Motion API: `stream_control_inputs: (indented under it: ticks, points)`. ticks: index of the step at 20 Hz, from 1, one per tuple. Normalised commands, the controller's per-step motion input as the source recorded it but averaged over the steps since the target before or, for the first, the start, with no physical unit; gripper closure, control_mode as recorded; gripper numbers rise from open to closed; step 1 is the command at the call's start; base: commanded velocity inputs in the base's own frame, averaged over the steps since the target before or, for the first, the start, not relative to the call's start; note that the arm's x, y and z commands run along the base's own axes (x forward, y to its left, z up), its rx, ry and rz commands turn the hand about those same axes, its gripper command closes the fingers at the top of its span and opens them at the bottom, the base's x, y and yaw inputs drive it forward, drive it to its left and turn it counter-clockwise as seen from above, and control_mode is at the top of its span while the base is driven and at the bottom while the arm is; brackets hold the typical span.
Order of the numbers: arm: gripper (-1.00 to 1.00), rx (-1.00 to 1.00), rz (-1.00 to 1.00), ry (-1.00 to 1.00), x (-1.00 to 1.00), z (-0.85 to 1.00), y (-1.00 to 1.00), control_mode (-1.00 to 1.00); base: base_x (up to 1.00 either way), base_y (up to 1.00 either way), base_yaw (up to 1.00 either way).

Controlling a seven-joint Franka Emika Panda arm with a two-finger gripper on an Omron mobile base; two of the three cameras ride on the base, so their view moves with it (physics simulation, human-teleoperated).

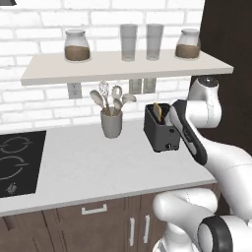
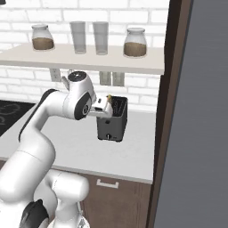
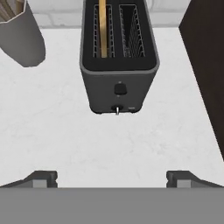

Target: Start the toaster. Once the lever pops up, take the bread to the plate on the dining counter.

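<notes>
Claw (image 3: pixel 111 178) hung open above the worktop (image 3: pixel 65 131), toaster (image 3: pixel 118 65) at upper centre holding bread (image 3: pixel 103 26). The lever probably needed a centred, straight downward press.

White rounded arm (image 2: pixel 42 120); dark joint bands; 2 small dark fingertips (image 3: pixel 43 178).

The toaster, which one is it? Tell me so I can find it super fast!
Look under the wall shelf that holds jars and glasses, at the white worktop. Near its right end, by the dark tall cabinet, stands the toaster. It is the black box with two slots on top, bread in one, unlike the grey utensil cup full of spoons beside it.
</notes>
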Motion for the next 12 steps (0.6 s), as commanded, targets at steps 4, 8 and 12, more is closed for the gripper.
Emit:
stream_control_inputs:
  ticks: [4,8,12]
  points:
    - [-1.0,0.0,0.0,0.0,0.26,-0.13,-0.03,-1.0,0.0,0.0,0.0]
    - [-1.0,0.0,0.0,0.0,0.34,-0.35,0.0,-1.0,0.0,0.0,0.0]
    - [1.0,0.0,0.0,0.0,0.07,-0.44,-0.06,-1.0,0.0,0.0,0.0]
